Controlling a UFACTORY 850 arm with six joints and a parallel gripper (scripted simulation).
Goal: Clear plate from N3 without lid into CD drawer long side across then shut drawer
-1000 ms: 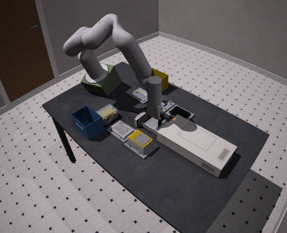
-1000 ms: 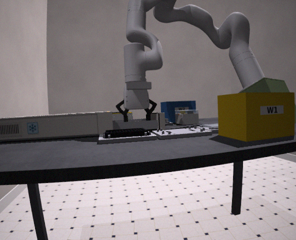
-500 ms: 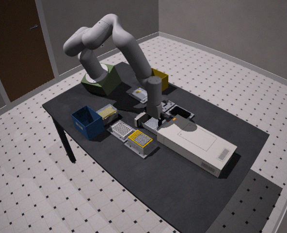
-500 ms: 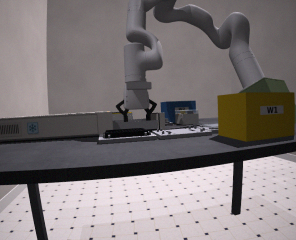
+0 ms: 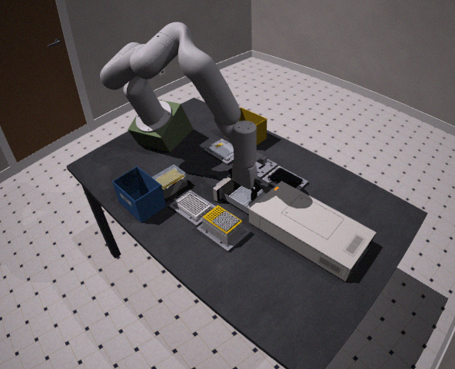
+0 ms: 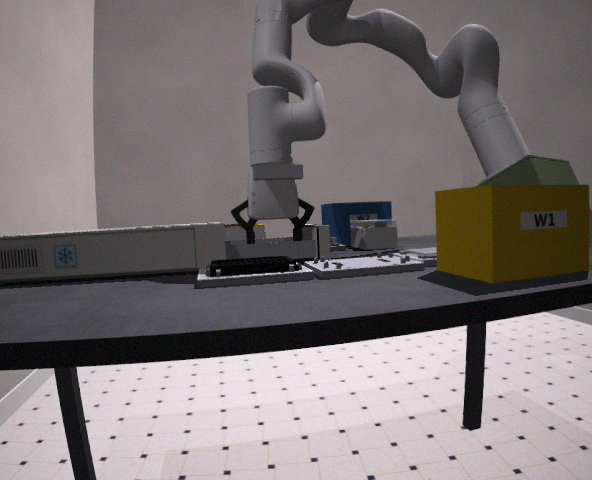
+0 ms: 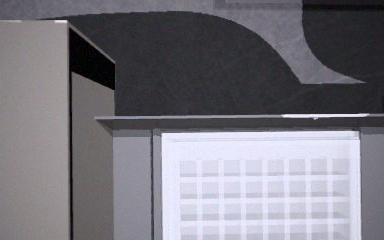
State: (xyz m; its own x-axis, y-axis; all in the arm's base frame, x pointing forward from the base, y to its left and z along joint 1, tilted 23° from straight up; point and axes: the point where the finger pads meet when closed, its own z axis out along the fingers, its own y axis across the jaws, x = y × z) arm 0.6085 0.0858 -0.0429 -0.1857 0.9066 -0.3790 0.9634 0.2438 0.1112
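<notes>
Pincer standing apart over the plate in the open drawer

The pincer (image 5: 248, 194) (image 6: 274, 238) is pointing straight down over the open drawer (image 5: 232, 199) (image 6: 309, 249) (image 7: 131, 187), its fingers standing apart and gripping nothing. The clear plate (image 5: 244, 195) (image 7: 264, 192) is lying between them, inside the drawer; whether it is seated fully within the locators, I cannot tell. The drawer's front panel (image 5: 222, 187) (image 6: 323, 238) (image 7: 31, 130) is standing well out from the cooler (image 5: 313, 226) (image 6: 131, 253), whose orange lamp (image 5: 276, 188) is glowing.

Just beside the drawer, a black rack (image 5: 285, 177) (image 6: 252, 264) is sitting on a nest, with another nest (image 5: 266, 168) (image 6: 366, 265) adjoining it and holding nothing. On the drawer's other side, a white plate (image 5: 193, 204) and a yellow-topped box (image 5: 222, 219) are resting on neighbouring nests. Farther out, the blue bin (image 5: 138, 194) (image 6: 335, 223) is standing next to a clear-covered box (image 5: 170, 181) (image 6: 374, 235), and the yellow bin (image 5: 261, 128) (image 6: 513, 232) is occupying the opposite side of the table (image 5: 235, 277) (image 6: 234, 304).
</notes>
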